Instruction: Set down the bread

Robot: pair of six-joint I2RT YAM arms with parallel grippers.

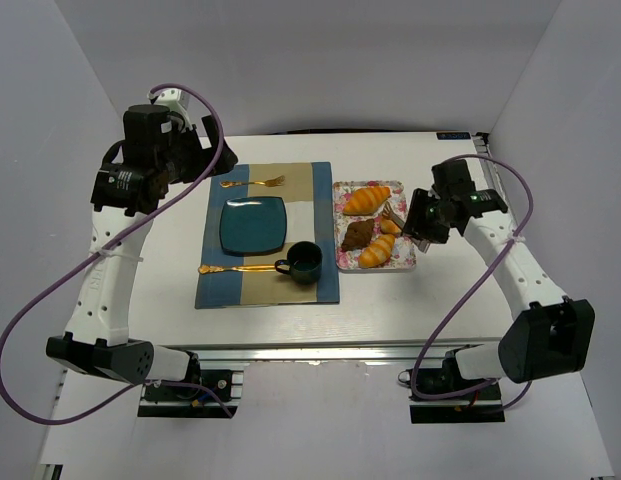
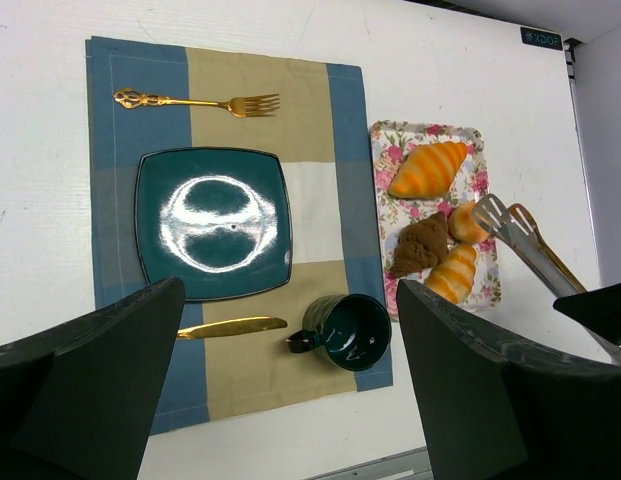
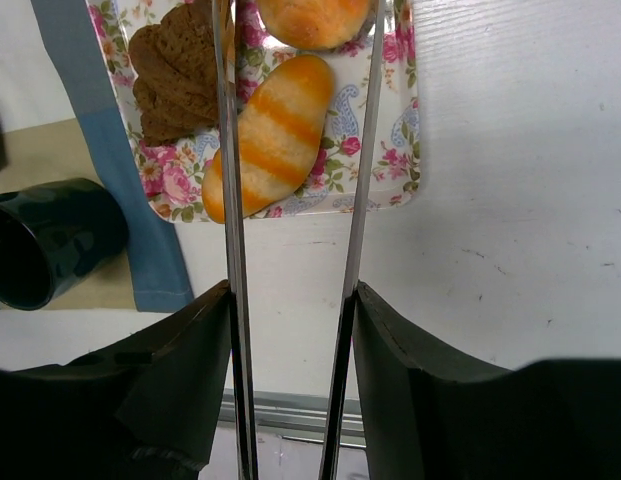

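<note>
My right hand [image 3: 290, 295] is clenched on a pair of slim metal tongs [image 3: 233, 200], whose two arms run up the middle of the wrist frame over the white surface [image 3: 510, 200] to the floral rectangular tray [image 3: 385, 160]. The tray holds four breads. Nearest is a long orange-striped roll [image 3: 265, 140], seen between the tong arms, then a dark brown ridged bun [image 3: 175, 70] to its left and a small round orange roll [image 3: 310, 15] at the tips; whether they touch it I cannot tell. A large striped orange loaf [image 2: 428, 168] lies at the tray's far end.

Left of the tray lies one blue-and-tan cloth placemat [image 2: 260, 100]. On it are one gold knife [image 2: 230, 327] and one dark teal mug [image 2: 348, 330] nearest, one square teal plate [image 2: 215, 222] in the middle and one gold fork [image 2: 200, 101] farthest.

My left hand [image 2: 290, 290] hangs high above the placemat, fingers spread, holding nothing.
</note>
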